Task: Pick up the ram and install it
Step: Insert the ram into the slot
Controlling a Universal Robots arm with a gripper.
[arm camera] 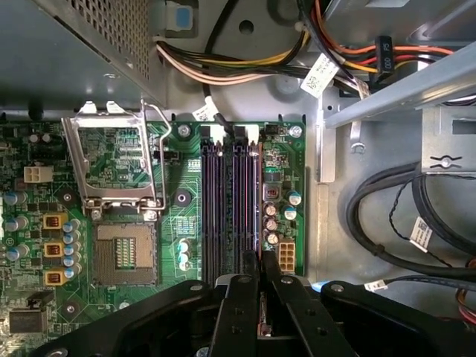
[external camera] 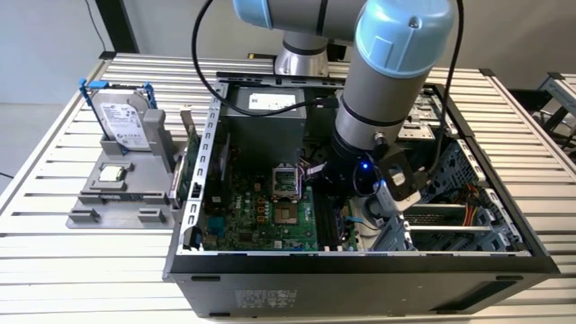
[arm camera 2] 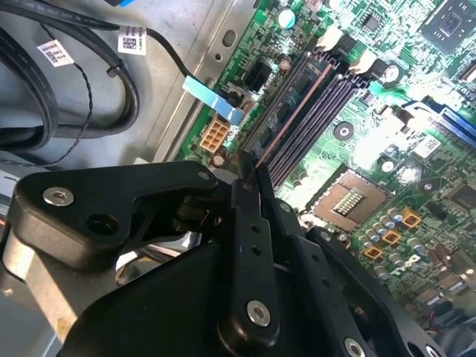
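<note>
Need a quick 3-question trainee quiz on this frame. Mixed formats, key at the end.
1. Fill in: the end effector is shut on the ___, at the slots.
2. Where is the hard drive? A) in the end effector B) upright in the grey stand C) in the slots
3. True or false: the CPU socket is empty.
Key: 1 ram; 2 B; 3 true.
</note>
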